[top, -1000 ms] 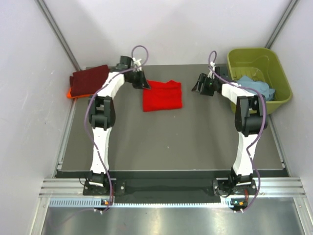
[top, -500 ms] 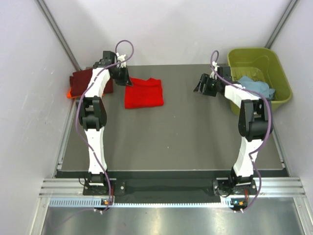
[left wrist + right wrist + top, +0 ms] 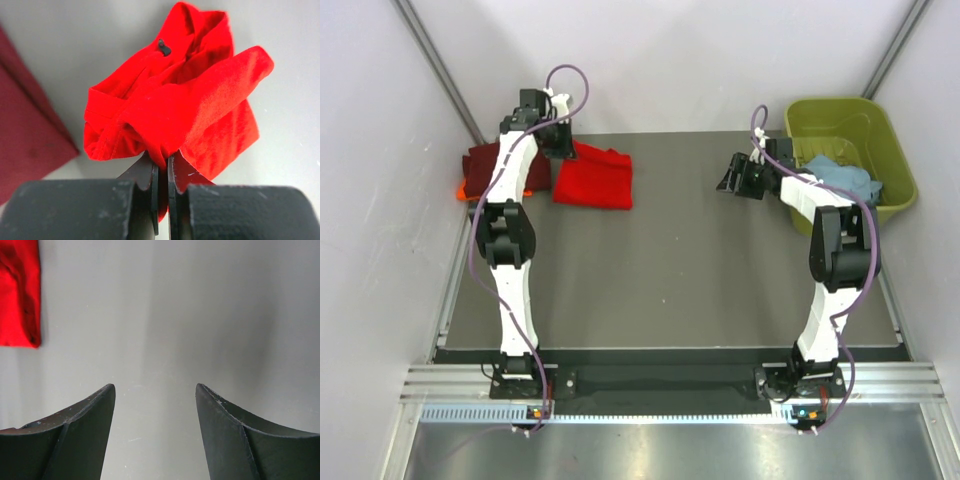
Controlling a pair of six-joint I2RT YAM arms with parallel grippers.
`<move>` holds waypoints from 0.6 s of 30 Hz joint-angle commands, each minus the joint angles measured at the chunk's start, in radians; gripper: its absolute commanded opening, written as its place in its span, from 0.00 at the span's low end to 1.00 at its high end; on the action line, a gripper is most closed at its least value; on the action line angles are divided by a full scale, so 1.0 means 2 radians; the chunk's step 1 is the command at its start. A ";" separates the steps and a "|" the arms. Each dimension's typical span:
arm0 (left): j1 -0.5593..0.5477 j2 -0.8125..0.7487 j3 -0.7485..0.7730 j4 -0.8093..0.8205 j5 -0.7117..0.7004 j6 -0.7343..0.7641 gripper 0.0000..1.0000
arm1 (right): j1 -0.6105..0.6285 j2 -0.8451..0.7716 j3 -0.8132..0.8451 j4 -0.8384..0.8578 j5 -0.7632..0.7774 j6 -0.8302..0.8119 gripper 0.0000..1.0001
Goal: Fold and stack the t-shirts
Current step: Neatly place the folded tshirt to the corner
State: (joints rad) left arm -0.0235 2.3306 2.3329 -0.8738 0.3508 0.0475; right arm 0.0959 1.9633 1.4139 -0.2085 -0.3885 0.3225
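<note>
The grey surface (image 3: 670, 260) fills the view. At 2 o'clock stands the olive tub (image 3: 835, 125), and in it lies a crumpled blue shirt (image 3: 850, 180), its near-left part hidden behind the right arm. The red shirt (image 3: 595, 178) lies at 11 o'clock, bunched rather than flat; the left wrist view shows its edge (image 3: 190, 110) gathered into folds. It has been dragged left from near 12 o'clock a second ago, and its left side is now near the maroon shirt (image 3: 483, 165) at 10 o'clock. A narrow gap still shows between the two. Only a sliver of the orange shirt (image 3: 463, 191) peeks out under the maroon one. The left claw (image 3: 161, 185) is pressed together, pinching the red shirt's edge, and has swung left with it. The right claw (image 3: 155, 405) hangs spread over bare surface at 1 o'clock, unmoved, holding nothing
</note>
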 commanded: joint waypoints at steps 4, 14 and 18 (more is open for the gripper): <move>0.022 -0.047 0.051 0.023 -0.052 0.030 0.00 | -0.002 -0.031 -0.002 0.014 -0.001 -0.006 0.66; 0.046 -0.039 0.068 0.036 -0.109 0.055 0.00 | 0.000 -0.036 -0.012 0.019 -0.001 -0.005 0.66; 0.049 -0.037 0.074 0.040 -0.128 0.061 0.00 | -0.001 -0.038 -0.017 0.020 0.000 -0.006 0.66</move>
State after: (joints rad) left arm 0.0734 2.3188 2.4237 -0.8608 0.1387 0.1429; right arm 0.0959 1.9488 1.3811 -0.2028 -0.3889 0.3229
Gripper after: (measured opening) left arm 0.059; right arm 0.658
